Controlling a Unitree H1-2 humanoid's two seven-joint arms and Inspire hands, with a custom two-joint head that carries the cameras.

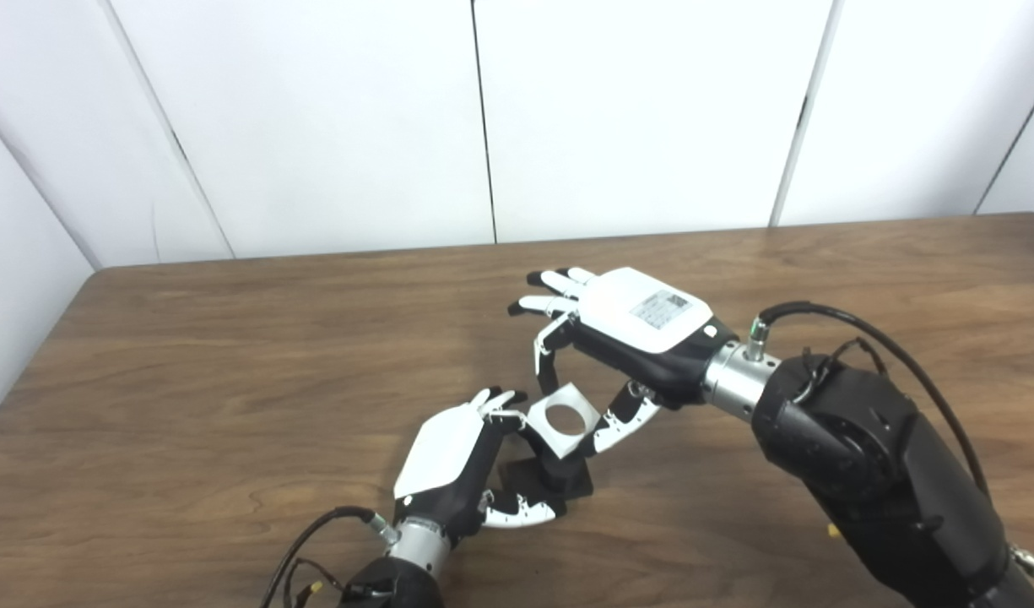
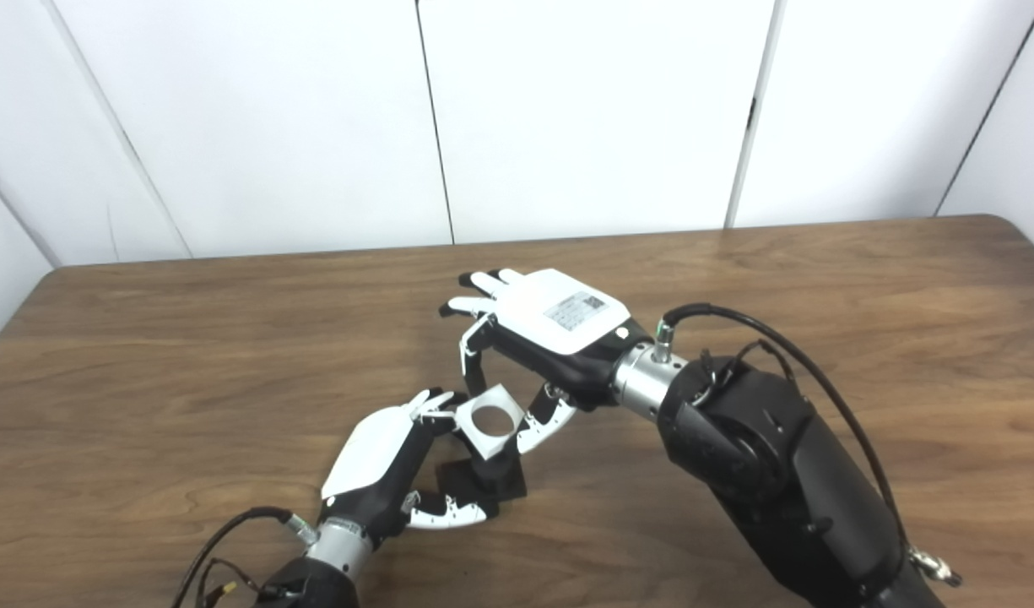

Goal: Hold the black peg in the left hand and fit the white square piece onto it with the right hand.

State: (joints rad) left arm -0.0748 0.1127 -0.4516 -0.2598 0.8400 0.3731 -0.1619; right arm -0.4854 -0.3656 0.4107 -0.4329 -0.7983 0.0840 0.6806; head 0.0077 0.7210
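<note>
On the brown wooden tabletop (image 2: 187, 380), the left robot hand (image 2: 381, 473) reaches in from the lower left and is closed around a black peg (image 2: 491, 477) with a flat black base that rests on the wood. Its thumb lies along the near side of the base. The right robot hand (image 2: 529, 346) comes in from the right, palm down, pinching a white square piece (image 2: 491, 420) between thumb and one finger while its other fingers stretch out flat. The piece has a round hole, is tilted, and sits at the top of the peg; whether it is already seated on it is hard to tell. White wall panels (image 2: 584, 118) stand behind.
</note>
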